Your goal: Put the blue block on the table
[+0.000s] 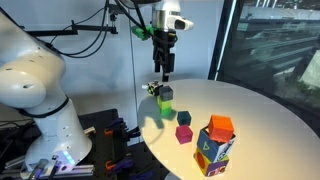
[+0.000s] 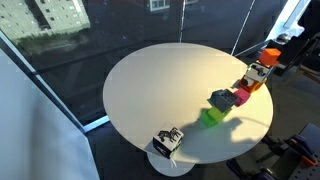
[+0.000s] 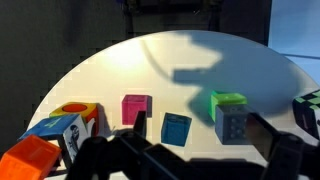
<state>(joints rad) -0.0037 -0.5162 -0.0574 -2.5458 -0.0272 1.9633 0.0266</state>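
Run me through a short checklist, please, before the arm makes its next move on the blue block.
1. Target found: ok; the blue block rests on the table, between the magenta cube and the green cube.
2. Room around it: ok; gaps show on both sides in the wrist view.
3. Fingers free: ok; they stand apart with nothing between them.
4. Height: ok; the gripper hangs well above the blocks.
5. Alignment over the blue block: cannot tell from these angles.
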